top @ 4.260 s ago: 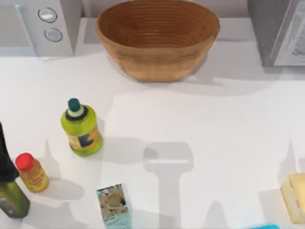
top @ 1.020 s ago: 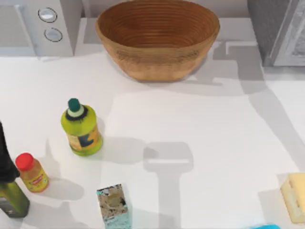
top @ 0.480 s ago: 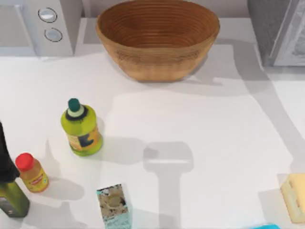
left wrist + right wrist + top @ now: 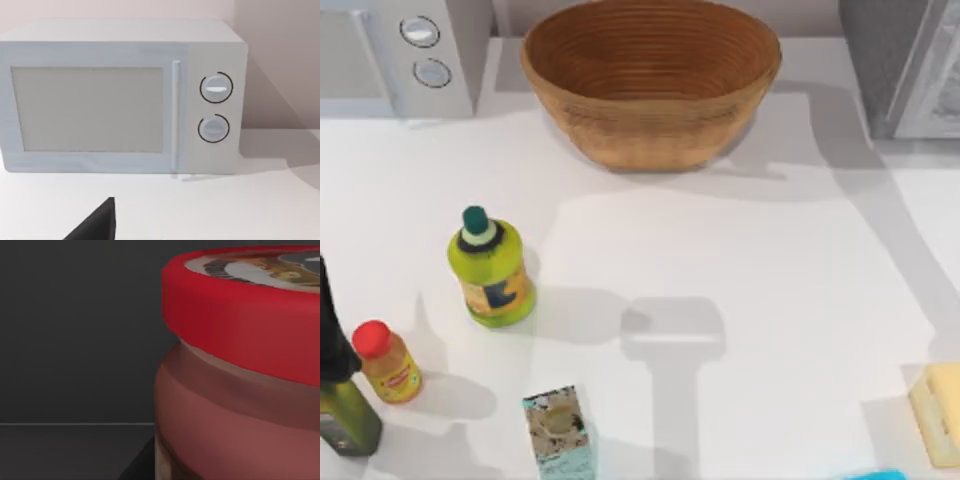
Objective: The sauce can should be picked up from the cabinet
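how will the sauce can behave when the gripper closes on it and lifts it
The sauce can looks like a rigid tin, so it probably won't squash. Its smooth round wall may slip between flat fingers. Standing upright and short, it seems unlikely to tip.

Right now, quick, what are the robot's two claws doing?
Left gripper: cannot be told; its wrist view faces the microwave.
Right gripper: cannot be told; its wrist view is close against the sauce can inside the dark cabinet.

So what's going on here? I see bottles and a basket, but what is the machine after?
The right arm's wrist camera sits very close to the sauce can, with dark cabinet walls around it, so that arm appears to be going in for the can. The left wrist camera faces the white microwave.
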### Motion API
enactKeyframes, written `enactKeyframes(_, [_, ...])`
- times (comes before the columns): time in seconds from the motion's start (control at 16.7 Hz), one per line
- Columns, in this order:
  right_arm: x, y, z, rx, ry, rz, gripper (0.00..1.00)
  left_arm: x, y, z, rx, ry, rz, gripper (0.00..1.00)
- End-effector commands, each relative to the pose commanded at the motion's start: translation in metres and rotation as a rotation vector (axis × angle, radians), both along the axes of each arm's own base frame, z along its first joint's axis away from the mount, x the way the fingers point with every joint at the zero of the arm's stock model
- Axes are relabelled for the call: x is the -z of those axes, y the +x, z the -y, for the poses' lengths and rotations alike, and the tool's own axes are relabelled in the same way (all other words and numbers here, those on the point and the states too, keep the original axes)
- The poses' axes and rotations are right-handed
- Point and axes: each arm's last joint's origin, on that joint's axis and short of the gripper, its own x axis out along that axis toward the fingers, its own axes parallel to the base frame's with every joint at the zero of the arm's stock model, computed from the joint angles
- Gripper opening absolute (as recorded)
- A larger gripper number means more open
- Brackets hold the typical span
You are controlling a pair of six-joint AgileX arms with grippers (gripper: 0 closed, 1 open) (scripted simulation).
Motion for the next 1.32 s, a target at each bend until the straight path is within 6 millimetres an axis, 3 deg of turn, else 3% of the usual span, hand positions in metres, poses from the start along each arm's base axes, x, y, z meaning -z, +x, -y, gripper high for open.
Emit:
enactKeyframes(0.42, [0.000, 0.000, 0.000, 0.000, 0.000, 0.000, 0.02, 0.000, 0.000, 0.000, 0.000, 0.000, 0.000, 1.00])
enactKeyframes(1.02, [-0.001, -0.002, -0.001, -0.002, 0.002, 0.001, 0.00, 0.000, 0.000, 0.000, 0.000, 0.000, 0.000, 1.00])
enactKeyframes(1.14, [-0.011, -0.019, -0.007, -0.002, 0.006, 0.009, 0.00, 0.000, 0.000, 0.000, 0.000, 0.000, 0.000, 1.00])
enactKeyframes(1.32, [-0.033, -0.073, -0.018, -0.006, 0.006, 0.005, 0.00, 0.000, 0.000, 0.000, 0.000, 0.000, 0.000, 1.00])
